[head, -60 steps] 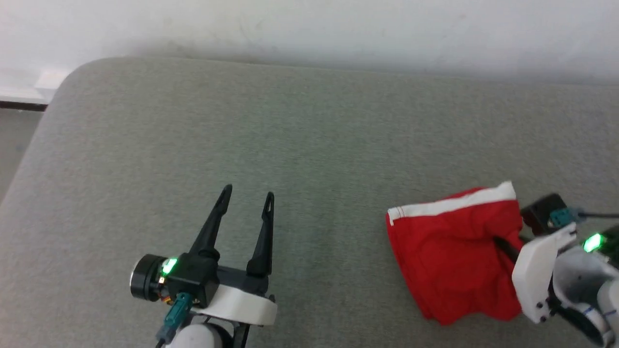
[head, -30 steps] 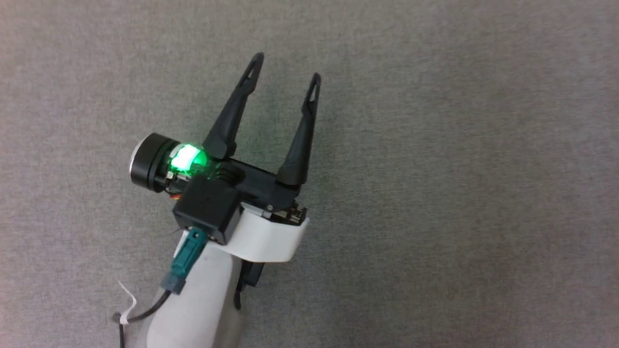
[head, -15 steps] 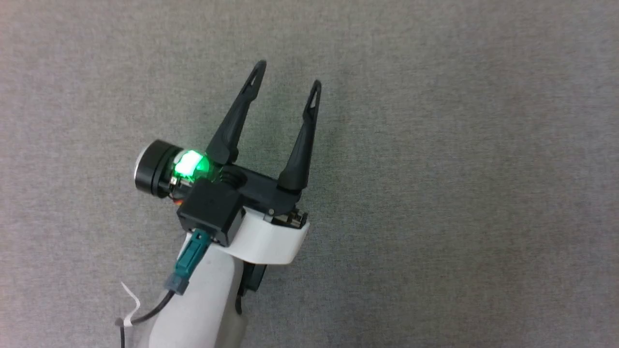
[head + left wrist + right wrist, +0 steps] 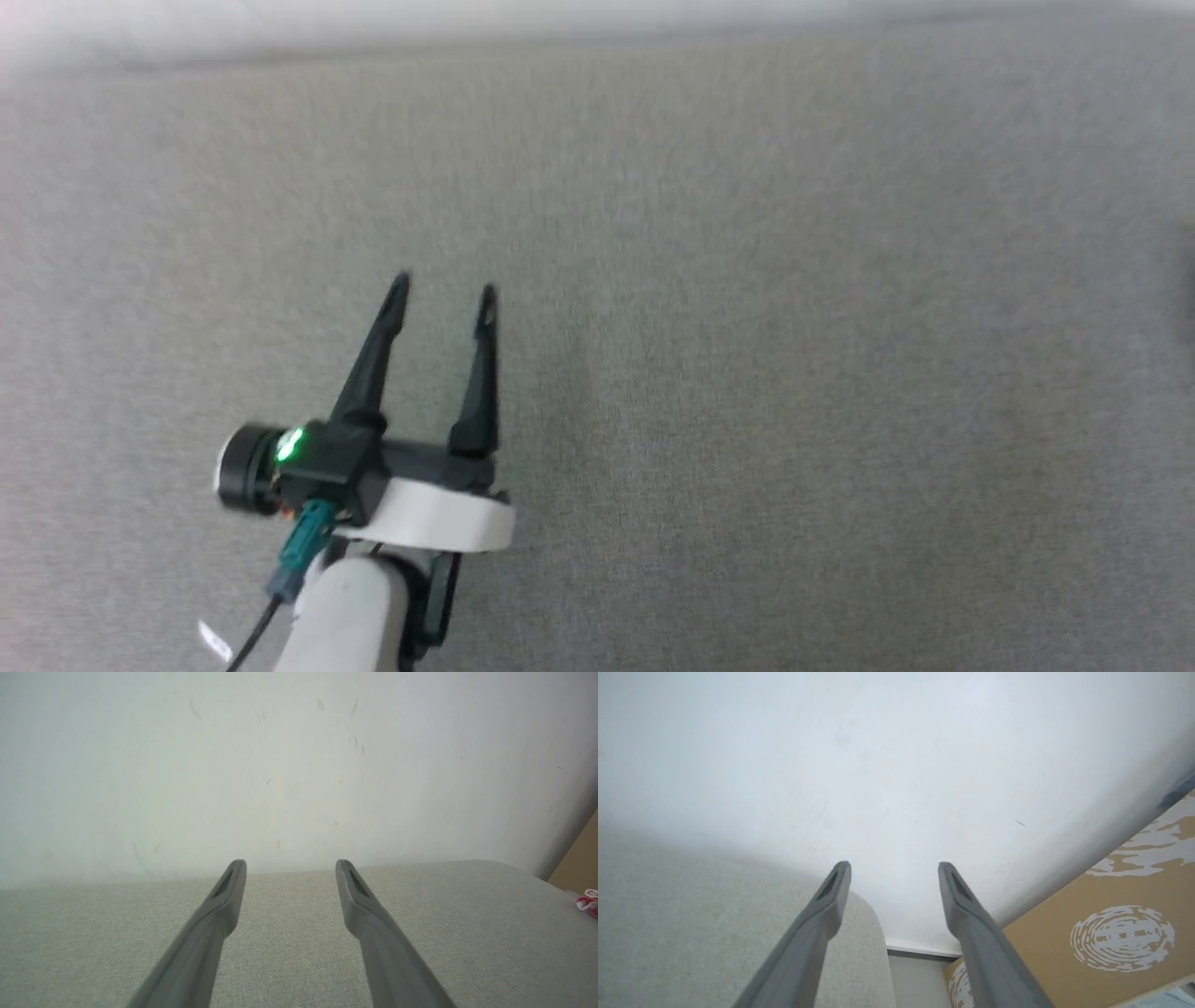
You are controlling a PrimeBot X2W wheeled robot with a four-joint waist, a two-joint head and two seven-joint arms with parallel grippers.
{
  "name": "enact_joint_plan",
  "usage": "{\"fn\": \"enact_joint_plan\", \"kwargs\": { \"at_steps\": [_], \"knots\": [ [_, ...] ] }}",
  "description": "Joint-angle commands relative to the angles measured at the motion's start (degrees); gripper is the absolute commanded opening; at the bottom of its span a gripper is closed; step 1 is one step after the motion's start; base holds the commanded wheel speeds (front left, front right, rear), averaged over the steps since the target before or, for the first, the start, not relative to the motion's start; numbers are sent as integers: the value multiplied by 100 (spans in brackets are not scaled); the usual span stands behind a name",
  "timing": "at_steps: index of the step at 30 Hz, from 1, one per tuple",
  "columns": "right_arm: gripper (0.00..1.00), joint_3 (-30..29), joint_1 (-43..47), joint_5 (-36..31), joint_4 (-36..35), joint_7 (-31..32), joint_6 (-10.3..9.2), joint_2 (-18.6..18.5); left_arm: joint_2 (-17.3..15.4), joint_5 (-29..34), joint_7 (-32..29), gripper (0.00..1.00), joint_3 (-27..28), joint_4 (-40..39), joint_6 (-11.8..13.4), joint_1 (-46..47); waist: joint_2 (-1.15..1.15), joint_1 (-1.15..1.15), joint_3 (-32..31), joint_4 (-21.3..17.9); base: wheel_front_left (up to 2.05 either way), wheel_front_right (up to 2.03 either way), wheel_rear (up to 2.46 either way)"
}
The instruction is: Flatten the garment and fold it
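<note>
While garment [image 4: 589, 902] shows as mere red-white scrap on grey cushion [image 4: 299, 933], well right of left gripper [image 4: 442, 286]: judged light, limp, slippery; pinch hem corners. Left gripper, right gripper [image 4: 894, 864]: fingers spread, empty.

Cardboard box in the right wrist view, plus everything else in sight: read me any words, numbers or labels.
No text can be read.
On the cardboard box: white round printed marks, too blurred to read.
On the red and white cloth: a sliver too small to show any number.
On the cushion and the wall: no writing.
</note>
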State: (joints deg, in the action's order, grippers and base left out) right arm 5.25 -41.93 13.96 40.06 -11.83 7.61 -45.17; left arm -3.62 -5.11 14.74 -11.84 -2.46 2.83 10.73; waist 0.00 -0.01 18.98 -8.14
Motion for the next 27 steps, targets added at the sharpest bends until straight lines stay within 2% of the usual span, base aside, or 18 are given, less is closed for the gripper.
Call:
{"fn": "enact_joint_plan", "kwargs": {
  "at_steps": [1, 10, 14, 18, 23, 27],
  "knots": [
    [100, -96, 169, 76, -293, -93, -12, 302, -41, -48, 26, 100, 129, 66, 50, -136, 0, 1, -747, 34, 0, 0, 0],
    [100, -813, 1716, 86, -2342, -240, -12, 1919, -34, -157, 26, 100, 513, 146, 227, -712, 0, 1, -1229, 209, 0, 0, 0],
    [100, -878, 2476, -50, -3072, -238, -12, 2595, -23, -142, 26, 100, 522, 128, 249, -898, 0, 1, -1320, 324, 0, 0, 0],
    [100, -870, 3138, -97, -3382, -186, -12, 3157, -16, -81, 26, 100, 464, 175, 229, -1010, 0, 1, -1372, 459, 0, 0, 0],
    [100, -955, 3810, -78, -3354, -221, -12, 3842, 4, -31, 26, 100, 353, 336, 232, -1128, 0, 1, -1428, 613, 0, 0, 0],
    [100, -923, 4003, -135, -3333, -254, -12, 4021, 19, -17, 26, 100, 320, 421, 300, -1196, 0, 1, -1430, 632, 0, 0, 0]
  ]
}}
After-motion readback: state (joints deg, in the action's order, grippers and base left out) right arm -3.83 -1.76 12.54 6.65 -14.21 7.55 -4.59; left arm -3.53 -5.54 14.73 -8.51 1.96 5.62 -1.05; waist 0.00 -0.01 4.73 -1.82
